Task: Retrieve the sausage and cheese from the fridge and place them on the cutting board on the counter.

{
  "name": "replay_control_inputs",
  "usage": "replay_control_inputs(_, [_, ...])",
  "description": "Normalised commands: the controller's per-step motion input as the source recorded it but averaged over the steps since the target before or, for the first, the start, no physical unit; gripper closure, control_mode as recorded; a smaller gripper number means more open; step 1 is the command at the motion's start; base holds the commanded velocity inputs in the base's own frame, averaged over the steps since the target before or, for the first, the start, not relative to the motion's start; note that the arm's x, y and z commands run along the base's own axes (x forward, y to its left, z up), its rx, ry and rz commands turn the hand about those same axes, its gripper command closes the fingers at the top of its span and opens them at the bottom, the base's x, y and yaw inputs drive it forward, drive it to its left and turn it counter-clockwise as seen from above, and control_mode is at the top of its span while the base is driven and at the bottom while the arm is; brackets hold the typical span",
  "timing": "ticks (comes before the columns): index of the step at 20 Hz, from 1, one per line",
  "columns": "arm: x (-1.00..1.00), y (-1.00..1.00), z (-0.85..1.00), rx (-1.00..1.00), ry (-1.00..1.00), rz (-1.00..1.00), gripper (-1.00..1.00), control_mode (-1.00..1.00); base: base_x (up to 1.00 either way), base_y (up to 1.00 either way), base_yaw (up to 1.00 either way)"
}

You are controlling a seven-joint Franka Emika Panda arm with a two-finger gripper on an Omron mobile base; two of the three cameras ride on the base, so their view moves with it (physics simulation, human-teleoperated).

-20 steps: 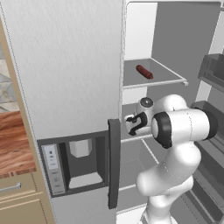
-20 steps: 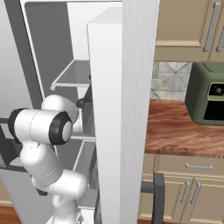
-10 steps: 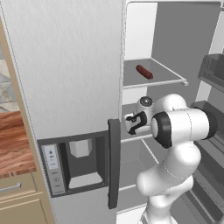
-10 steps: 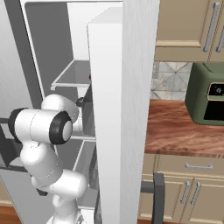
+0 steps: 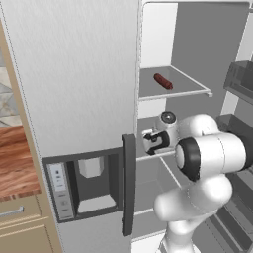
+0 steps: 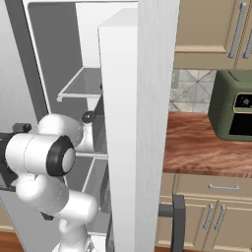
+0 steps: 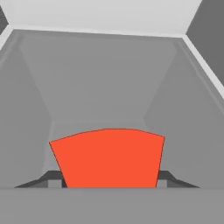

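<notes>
From the left base view, the fridge (image 5: 79, 79) takes up most of the room: its closed light-grey door stands at left with a dark water dispenser panel (image 5: 81, 185) and a dark vertical handle (image 5: 128, 185), and the right compartment is open, showing a grey interior. The sausage (image 5: 163, 81) lies alone on the upper shelf (image 5: 192, 89), towards its back. Below that shelf the white arm reaches in, and the hand (image 5: 150, 143) sits at the next shelf down, in plain view just right of the door handle, though its jaws cannot be read from here. At far left a strip of reddish-brown bench (image 5: 17, 160) runs over beige drawers.

From the right base view, the open fridge door (image 6: 142, 123) stands edge-on in the middle and hides where the arm ends. To its right the bench (image 6: 206, 147) carries a dark green air fryer (image 6: 234, 106) against a tiled backsplash, with beige wall cabinets (image 6: 211, 29) above and drawers below.

In the hand view, the cheese (image 7: 109, 157) shows as a broad orange-red face low in the middle, set between the two dark fingertips (image 7: 52, 178), which sit against its sides: the hand is spread wide and grips the cheese. Grey fridge walls and a shelf floor lie beyond.
</notes>
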Motion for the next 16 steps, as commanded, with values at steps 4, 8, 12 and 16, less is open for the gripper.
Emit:
replay_control_inputs(4, [-0.47,-0.12,0.82,0.01,-0.02,0.00,1.00,-1.00,0.00,0.00,0.00])
replay_control_inputs(8, [-0.41,-0.12,0.98,0.04,0.00,0.00,1.00,-1.00,0.00,0.00,0.00])
replay_control_inputs(12, [-0.91,-0.05,0.50,0.00,0.00,0.00,1.00,-1.00,0.00,0.00,0.00])
replay_control_inputs(16, [-0.95,0.00,0.60,0.00,0.00,0.00,1.00,-1.00,0.00,0.00,0.00])
